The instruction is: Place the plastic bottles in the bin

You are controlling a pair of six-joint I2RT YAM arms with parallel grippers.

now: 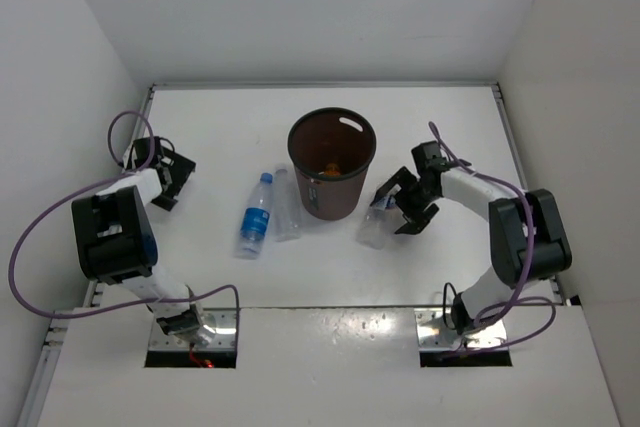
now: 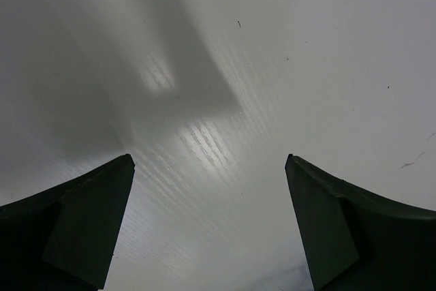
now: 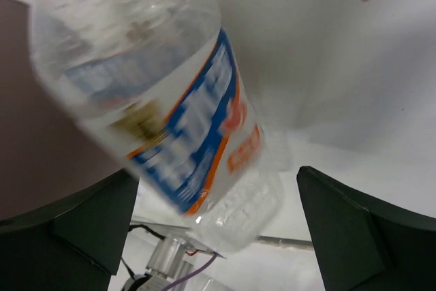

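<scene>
The dark brown bin (image 1: 332, 197) stands mid-table, with the short orange bottle (image 1: 330, 169) lying inside. A clear bottle with a blue cap and label (image 1: 255, 215) and a plain clear bottle (image 1: 287, 207) lie side by side to the bin's left. My right gripper (image 1: 405, 202) is open just right of the bin. Another clear bottle (image 1: 373, 225), with a blue and orange label, is at its fingers. In the right wrist view this bottle (image 3: 170, 100) is blurred and tilted between the spread fingers of the gripper (image 3: 214, 182), next to the bin wall (image 3: 34, 134). My left gripper (image 1: 172, 179) is open and empty at the far left.
White walls enclose the table on three sides. The left wrist view shows only bare white table under the left gripper (image 2: 208, 161). Purple cables loop near both arm bases (image 1: 190, 332).
</scene>
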